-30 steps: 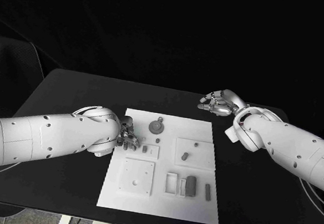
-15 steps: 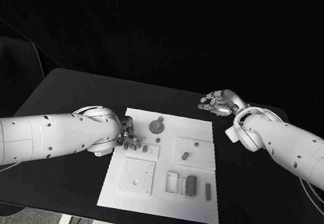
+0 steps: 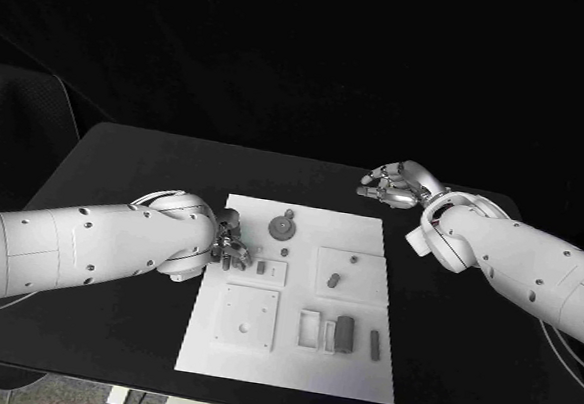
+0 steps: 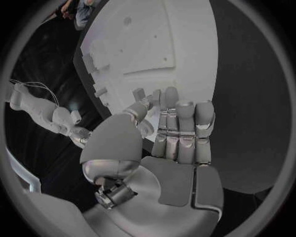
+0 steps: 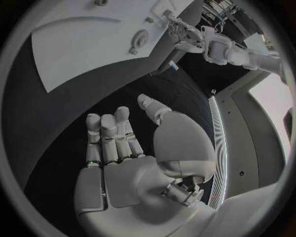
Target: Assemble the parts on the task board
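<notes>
Near end of task board (image 3: 286,363): raised square plate (image 3: 247,317) w/ a hole, on the left; to its right a slotted holder (image 3: 310,330) and a dark bar part (image 3: 344,335), plus a thinner bar (image 3: 375,346) by the right edge. All lie loose or seated, can't tell which.

Mid board: left hand (image 3: 229,250) sits over the left edge, fingertips just beside a small dark part (image 3: 250,264) near a small square block (image 3: 273,271). In the left wrist view the left hand (image 4: 179,143) has its fingers curled and side by side, thumb bent across to them; whether a part is pinched there I can't tell, as the contact is hidden. Right of it, another square plate (image 3: 351,273) w/ a small peg piece (image 3: 334,281).

Far board: round gear-like part (image 3: 281,228), left of centre.

Far right, off the board: right hand (image 3: 396,187) hangs above the counter (image 3: 139,157), well apart from all parts. Right wrist view shows the right hand (image 5: 132,148) w/ fingers loosely apart, holding nothing.

Risks, as I judge them: the parts are tiny vs. the fingers, so a pinch at the board edge could flick the small dark part off onto the counter, or nudge the small square block. The left fingers also hide the contact from the left wrist view, so misalignment may go unnoticed. Board looks unclamped; a sideways push could slide it.
</notes>
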`<control>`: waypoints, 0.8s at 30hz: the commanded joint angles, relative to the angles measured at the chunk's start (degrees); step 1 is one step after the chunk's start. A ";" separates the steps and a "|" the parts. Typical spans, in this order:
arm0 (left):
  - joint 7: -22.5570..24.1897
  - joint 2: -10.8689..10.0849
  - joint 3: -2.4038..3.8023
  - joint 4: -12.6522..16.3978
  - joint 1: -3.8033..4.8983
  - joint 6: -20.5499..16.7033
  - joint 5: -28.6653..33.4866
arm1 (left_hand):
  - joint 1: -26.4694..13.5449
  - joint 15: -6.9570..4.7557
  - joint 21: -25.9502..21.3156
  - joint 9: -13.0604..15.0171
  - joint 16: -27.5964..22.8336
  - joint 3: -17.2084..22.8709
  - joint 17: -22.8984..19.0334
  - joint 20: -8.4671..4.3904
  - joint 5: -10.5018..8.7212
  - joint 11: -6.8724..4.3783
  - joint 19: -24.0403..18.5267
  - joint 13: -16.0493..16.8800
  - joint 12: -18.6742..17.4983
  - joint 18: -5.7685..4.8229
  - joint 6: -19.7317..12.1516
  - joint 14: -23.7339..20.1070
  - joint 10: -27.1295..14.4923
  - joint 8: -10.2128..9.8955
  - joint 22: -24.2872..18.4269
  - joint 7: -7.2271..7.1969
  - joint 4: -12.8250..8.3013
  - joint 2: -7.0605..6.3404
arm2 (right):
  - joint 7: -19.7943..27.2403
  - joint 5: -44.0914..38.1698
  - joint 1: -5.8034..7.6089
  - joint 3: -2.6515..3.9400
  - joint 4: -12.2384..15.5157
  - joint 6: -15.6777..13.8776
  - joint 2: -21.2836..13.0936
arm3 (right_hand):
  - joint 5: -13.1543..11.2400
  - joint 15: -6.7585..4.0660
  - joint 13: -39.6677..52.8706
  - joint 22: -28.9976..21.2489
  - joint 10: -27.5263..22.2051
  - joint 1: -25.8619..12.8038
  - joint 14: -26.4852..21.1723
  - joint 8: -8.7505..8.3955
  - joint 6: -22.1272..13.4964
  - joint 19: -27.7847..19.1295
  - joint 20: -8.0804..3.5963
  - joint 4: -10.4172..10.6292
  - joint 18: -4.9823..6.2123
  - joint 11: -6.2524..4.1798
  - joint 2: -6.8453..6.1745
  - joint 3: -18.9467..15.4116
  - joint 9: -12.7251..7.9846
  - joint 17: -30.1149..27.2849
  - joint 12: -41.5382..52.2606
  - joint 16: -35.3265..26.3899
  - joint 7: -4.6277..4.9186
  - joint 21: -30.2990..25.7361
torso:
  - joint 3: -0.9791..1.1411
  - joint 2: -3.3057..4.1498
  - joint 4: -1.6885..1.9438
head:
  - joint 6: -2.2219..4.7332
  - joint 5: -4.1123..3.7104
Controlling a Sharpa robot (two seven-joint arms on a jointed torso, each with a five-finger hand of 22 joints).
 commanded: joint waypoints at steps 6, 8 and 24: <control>0.39 0.12 0.02 0.09 -0.01 -0.45 -0.21 | 3.09 -0.39 0.67 0.39 0.75 1.46 0.26 -0.12 0.35 -0.29 0.99 0.15 0.67 1.98 1.10 0.73 1.10 0.66 0.22 -0.20 -0.86 1.26 | 0.25 -0.05 -0.04 0.00 0.00 0.92 0.05 | -0.30 0.02 -0.10 -0.09 -0.29 -0.53 -0.56 0.23 -0.05 -0.35 -0.10 0.39 -0.67 0.10 0.05 0.04 -0.08 -0.09 0.09 -0.24 0.45 1.15 | 0.01 0.02 -0.02 | -0.04 -0.02; 0.42 0.18 0.02 0.03 -0.01 -0.47 -0.21 | 3.49 -0.49 0.91 0.50 1.03 1.67 0.37 -0.16 0.35 -0.42 1.26 0.22 0.85 2.03 1.48 1.04 1.52 0.83 0.32 -0.29 -0.90 1.28 | 0.25 -0.05 -0.04 0.00 0.00 0.95 0.06 | -0.30 0.03 -0.10 -0.09 -0.30 -0.54 -0.56 0.23 -0.05 -0.35 -0.10 0.39 -0.67 0.10 0.05 0.04 -0.08 -0.10 0.09 -0.24 0.45 1.15 | 0.01 0.01 -0.01 | -0.06 -0.04; -0.14 0.54 0.02 -0.21 -0.01 1.39 0.04 | 3.86 -0.69 1.41 0.71 1.60 1.83 0.58 -0.21 0.33 -0.66 1.84 0.36 1.19 2.10 2.18 1.66 2.32 1.15 0.52 -0.45 -0.81 1.15 | 0.27 -0.05 -0.06 0.00 0.00 0.97 0.10 | -0.30 0.03 -0.11 -0.10 -0.30 -0.60 -0.56 0.24 -0.06 -0.36 -0.10 0.42 -0.68 0.10 0.05 0.03 -0.08 -0.10 0.10 -0.24 0.46 1.15 | 0.06 0.02 -0.02 | -0.32 -0.14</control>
